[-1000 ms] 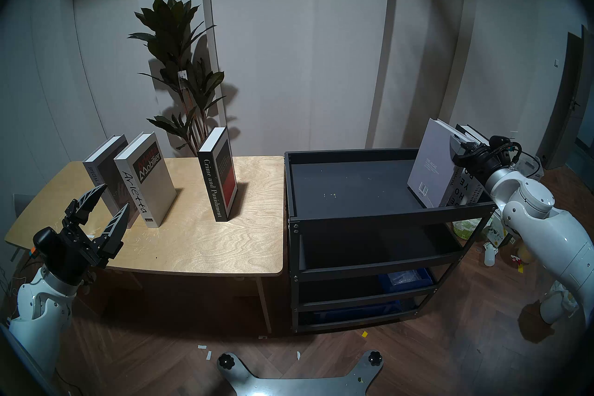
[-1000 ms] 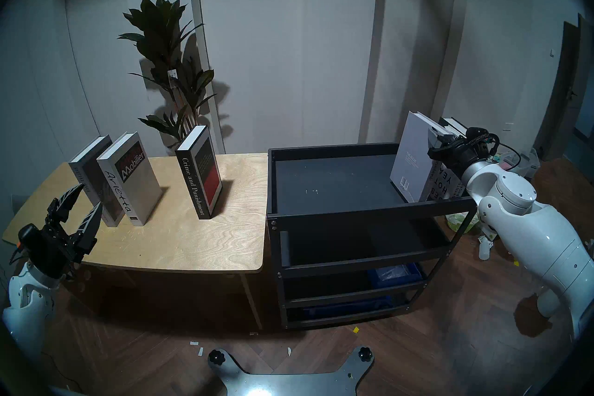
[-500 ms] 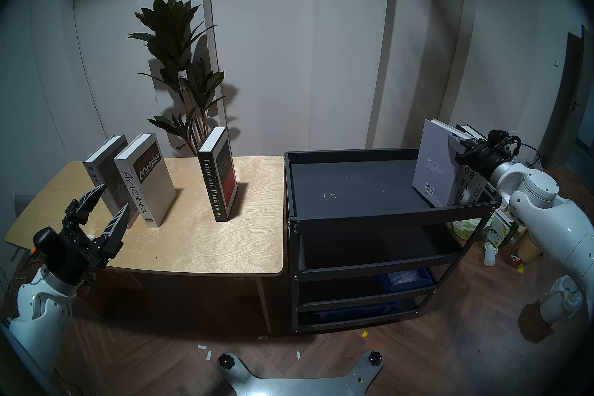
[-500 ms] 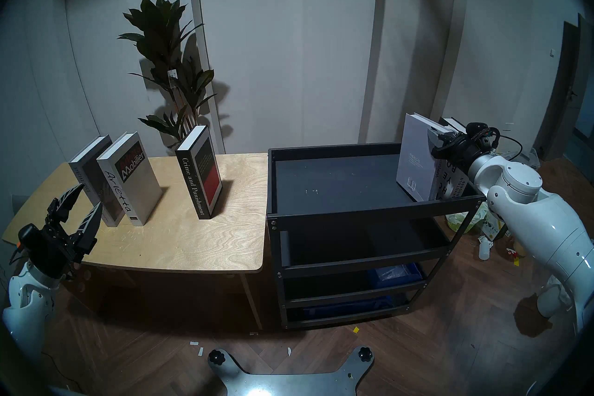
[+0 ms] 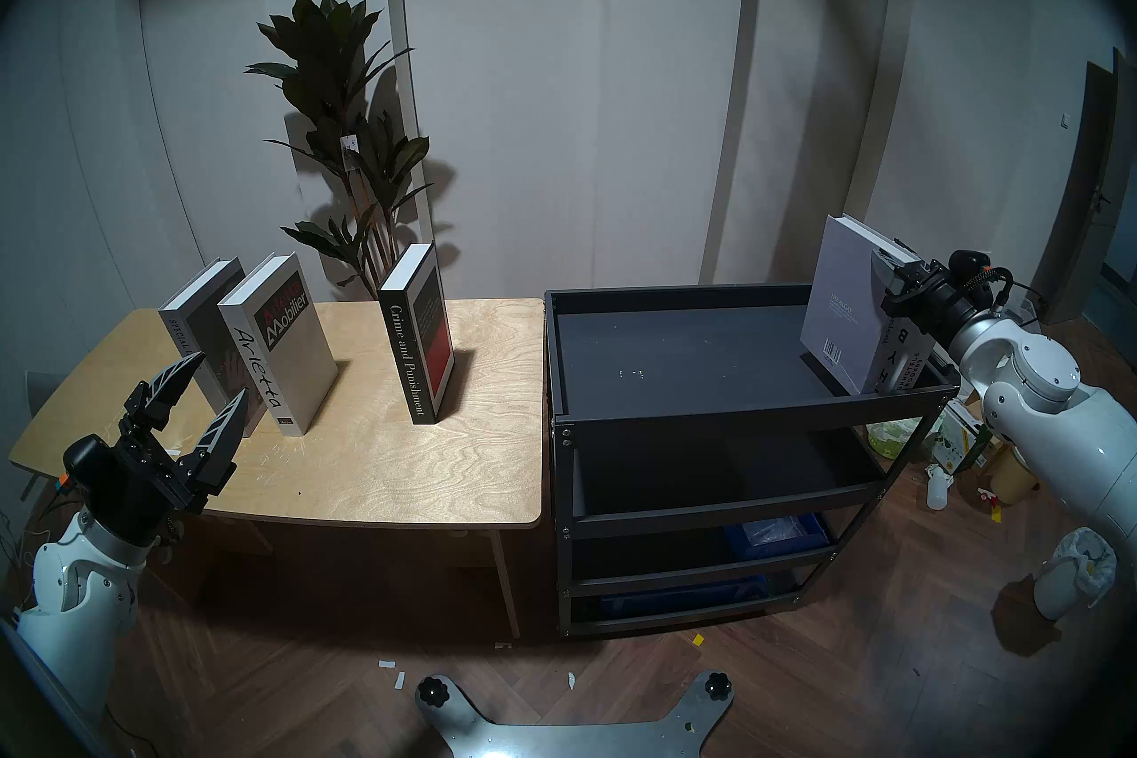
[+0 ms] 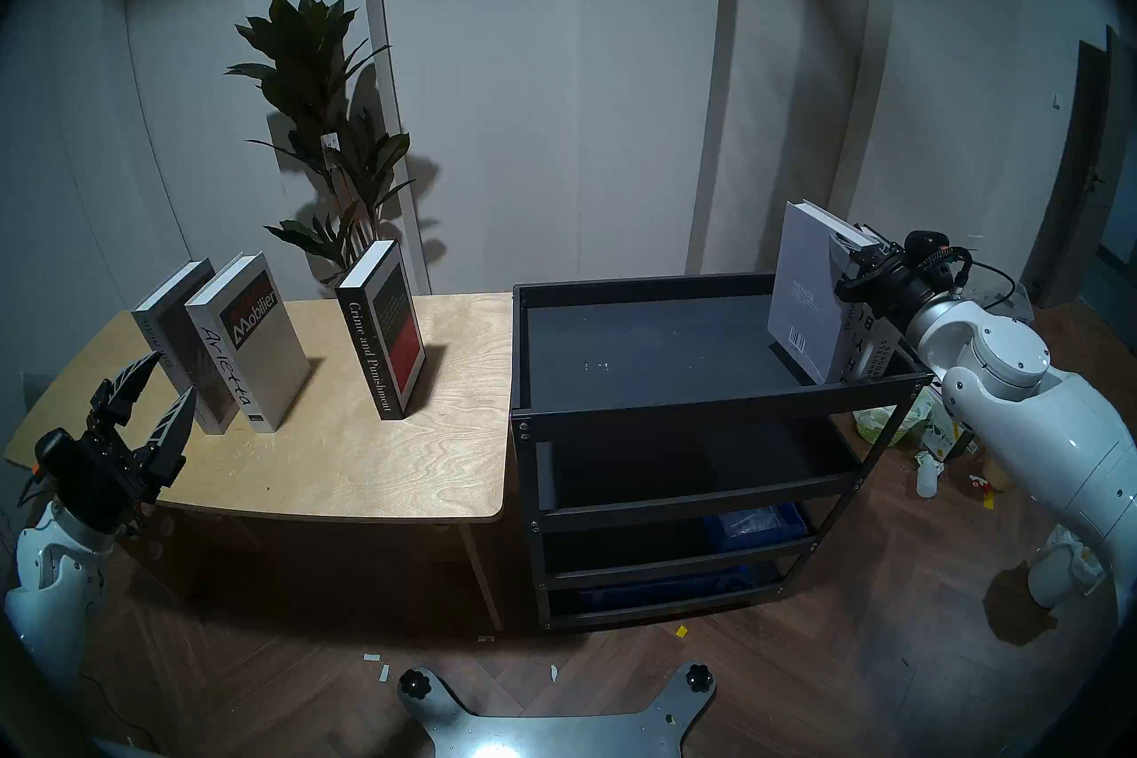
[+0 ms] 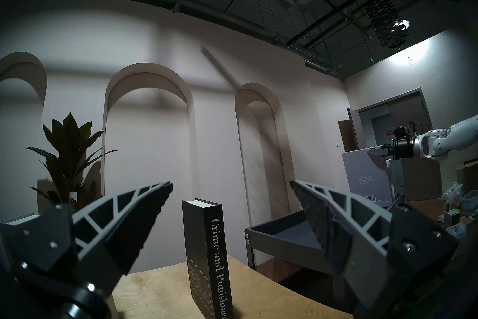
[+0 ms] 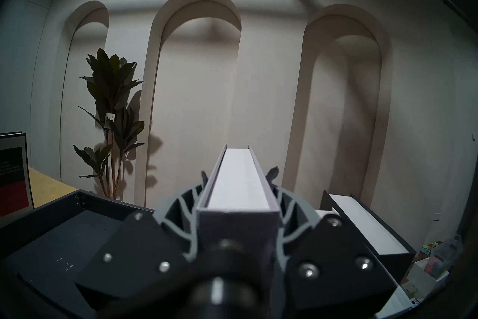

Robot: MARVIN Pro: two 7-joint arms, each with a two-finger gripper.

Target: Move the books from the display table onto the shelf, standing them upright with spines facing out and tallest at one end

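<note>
Three books stand on the display table (image 5: pixel 369 461): a grey SPECIAL ISSUE one (image 5: pixel 197 326), the Arietta one (image 5: pixel 277 351) and a black Crime and Punishment (image 5: pixel 418 332), which also shows in the left wrist view (image 7: pixel 207 253). My left gripper (image 5: pixel 220 375) hangs open over the table's front left, in front of the first two books. At the right end of the shelf's top tray (image 5: pixel 677 357), my right gripper (image 5: pixel 886 271) is shut on the top corner of an upright pale grey book (image 5: pixel 843 307). A black-and-white book (image 5: pixel 904 363) stands close behind it on its right.
A tall potted plant (image 5: pixel 344 123) rises behind the table. Bags, bottles and boxes (image 5: pixel 960 449) litter the floor right of the shelf. A blue bin (image 5: pixel 775 535) sits on a lower tier. My base plate (image 5: pixel 572 720) lies on the floor in front.
My right gripper has carried the pale grey book to the right and a little up, closer to the black-and-white book, which it now covers more. The left arm has stayed still.
</note>
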